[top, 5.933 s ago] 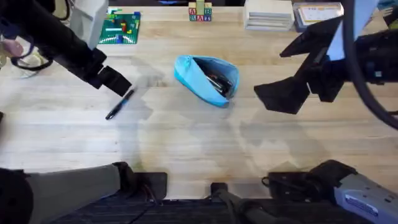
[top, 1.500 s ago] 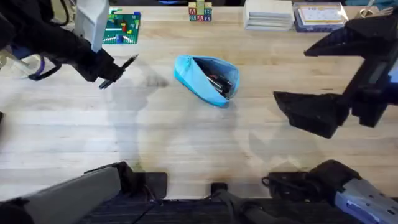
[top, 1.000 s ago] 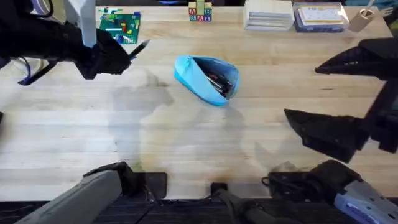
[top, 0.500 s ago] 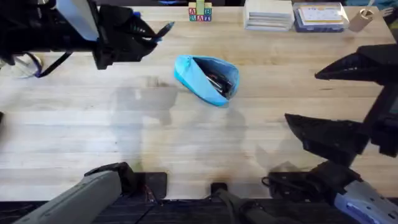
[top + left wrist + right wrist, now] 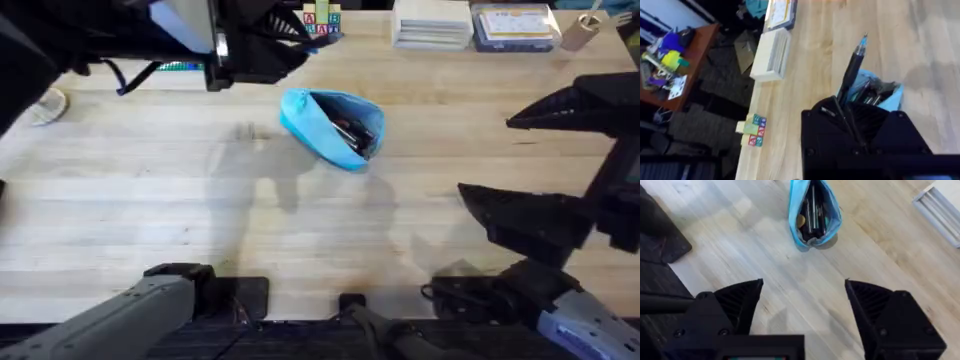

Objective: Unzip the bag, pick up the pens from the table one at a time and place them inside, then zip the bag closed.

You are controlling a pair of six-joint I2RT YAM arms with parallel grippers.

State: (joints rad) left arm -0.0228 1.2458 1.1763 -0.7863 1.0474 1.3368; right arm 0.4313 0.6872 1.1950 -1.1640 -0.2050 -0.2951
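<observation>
A pen (image 5: 852, 67) is clamped in the left claw (image 5: 850, 107) and is carried raised above the tabletop (image 5: 300, 230), close to the far-left side of the bag (image 5: 333, 127); in the left wrist view its tip points out past the blue fabric, against the bare wood. This pen is judged to be on its way into the pouch and not yet released.

In the middle, the bag lies on its side, well apart from both arm bases, with the zipper already undone and the mouth gaping. Several dark pens (image 5: 813, 211) are seen lying inside it, along with something small and yellowish that cannot be identified. No loose pen is made out on the bare wood around it.

On the right, the right claw (image 5: 804, 300) is held wide apart, nothing between its fingers, hovering well to the right of the bag.

The unzipping is thus done and most of the loading appears done; what is left, as far as can be judged, is dropping in the held pen and drawing the zipper shut.
</observation>
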